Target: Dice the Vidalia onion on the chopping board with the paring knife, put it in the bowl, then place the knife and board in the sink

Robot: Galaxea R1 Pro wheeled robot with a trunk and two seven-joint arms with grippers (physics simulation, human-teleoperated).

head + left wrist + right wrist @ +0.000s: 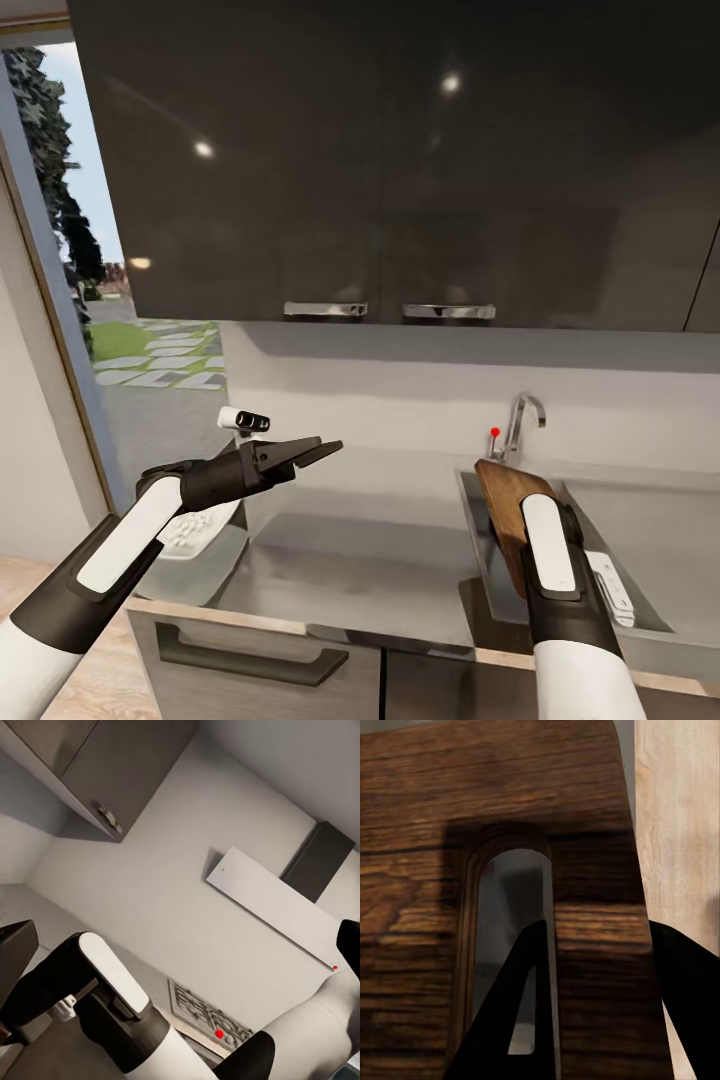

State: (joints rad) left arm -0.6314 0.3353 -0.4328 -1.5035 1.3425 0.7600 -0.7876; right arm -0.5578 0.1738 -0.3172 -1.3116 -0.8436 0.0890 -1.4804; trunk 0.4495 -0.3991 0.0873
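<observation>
From the head view, the chopping board [512,520] stands tilted over the sink [640,520], just ahead of the right arm; the left gripper [312,452] hovers above the countertop [380,570], jaws open.

At the right wrist, the right gripper [607,1005] clamps the board through its handle slot [510,945].

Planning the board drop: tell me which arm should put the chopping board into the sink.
Right. Its gripper is clamped on the chopping board at the handle slot, tilted over the sink. The left gripper hangs empty over the countertop, away from it.
</observation>
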